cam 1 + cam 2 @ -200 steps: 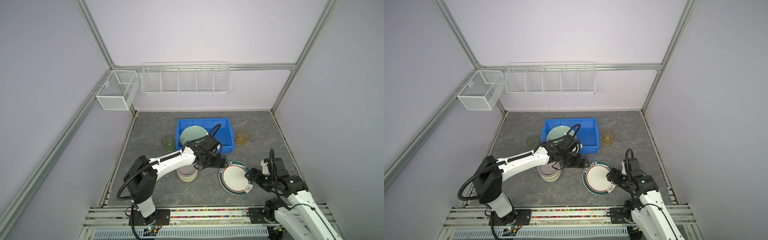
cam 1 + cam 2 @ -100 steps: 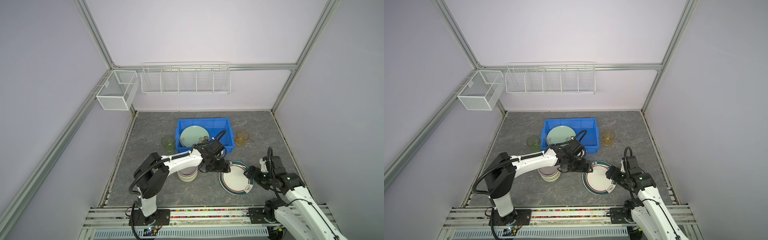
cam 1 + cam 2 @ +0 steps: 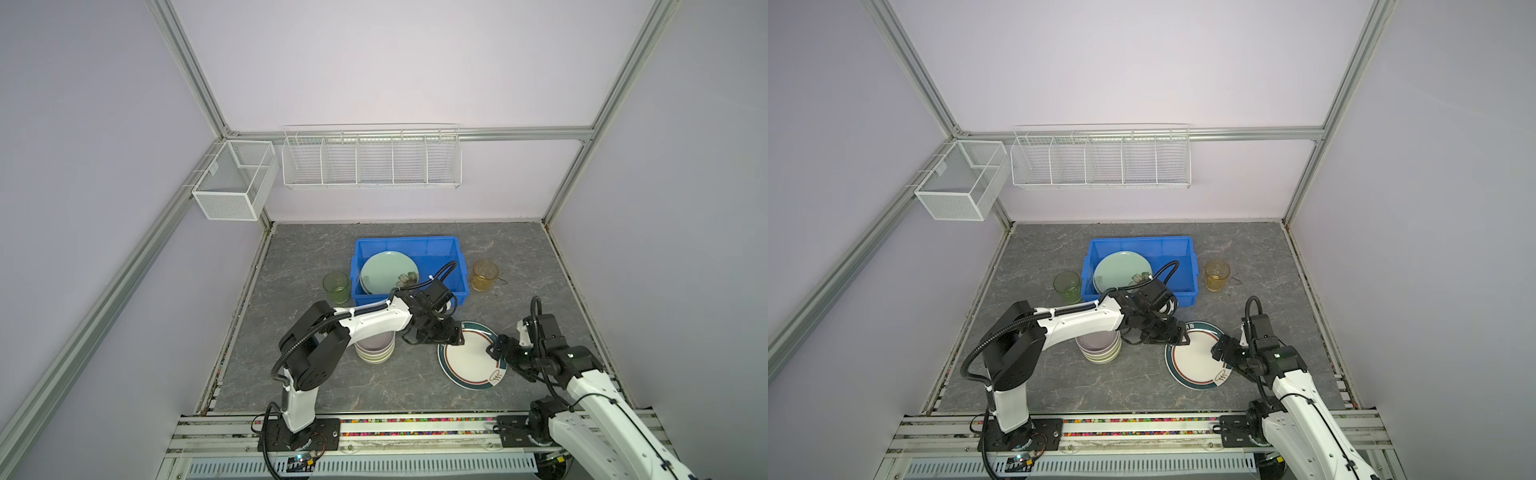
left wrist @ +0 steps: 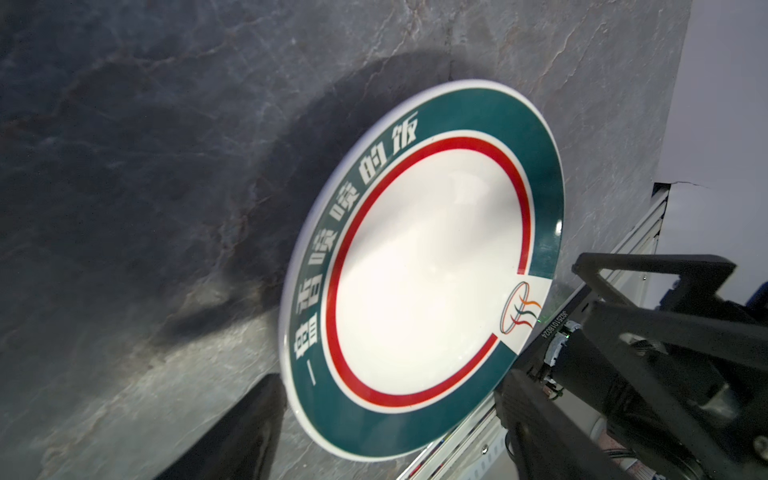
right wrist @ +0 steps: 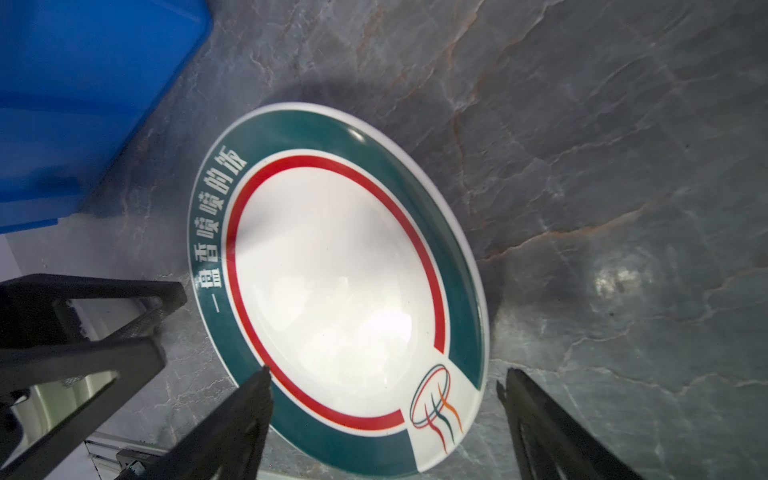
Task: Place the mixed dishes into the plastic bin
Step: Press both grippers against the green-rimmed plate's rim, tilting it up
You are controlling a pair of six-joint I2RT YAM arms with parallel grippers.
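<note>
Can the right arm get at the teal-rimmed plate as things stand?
Likely yes: the right gripper is open at the teal-rimmed plate edge, and the left gripper sits at the opposite edge, not in between.

The teal-rimmed plate (image 3: 1194, 363) lies flat on the worktop (image 3: 1059, 386), at 5 o'clock from the blue bin (image 3: 1179, 249). The left tool (image 3: 1177, 336) is over the plate's 11 o'clock rim and the right tool (image 3: 1219, 348) over its 2 o'clock rim.
</note>
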